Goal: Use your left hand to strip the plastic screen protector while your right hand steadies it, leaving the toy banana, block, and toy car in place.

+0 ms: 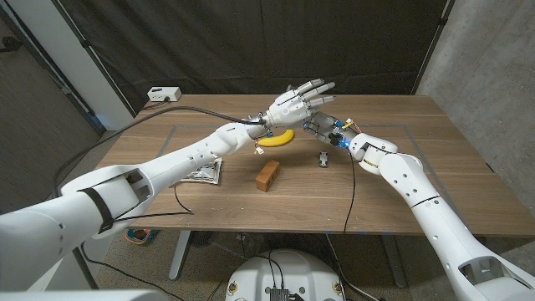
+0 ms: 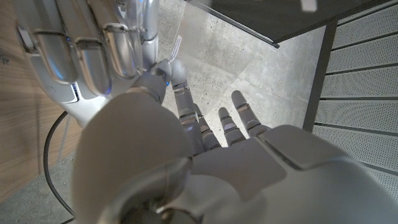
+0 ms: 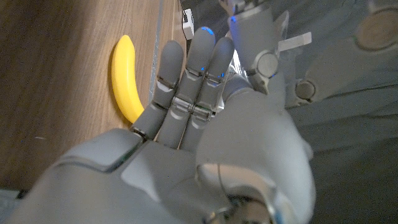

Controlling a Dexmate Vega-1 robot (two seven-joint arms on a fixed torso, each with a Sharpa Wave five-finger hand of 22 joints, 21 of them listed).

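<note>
Both hands are raised together above the table's middle. My left hand (image 1: 292, 104) has its fingers stretched out, and its thumb and a finger pinch a thin tab (image 2: 176, 48) of the clear plastic screen protector (image 2: 208, 56). My right hand (image 1: 328, 130) is pressed up against it, fingers straight and close together, holding the sheet's other side. In the left wrist view, my left hand (image 2: 205, 162) faces the right hand (image 2: 81, 56). Under the hands, on the wood, lie the yellow toy banana (image 1: 276, 140), the brown block (image 1: 268, 175) and the small toy car (image 1: 323, 158).
A silvery packet (image 1: 203, 174) lies on the table's left part under my left forearm. A white box (image 1: 163, 95) with a cable sits at the far left corner. Tape lines mark a rectangle on the wooden table (image 1: 418, 192). Dark curtains hang behind.
</note>
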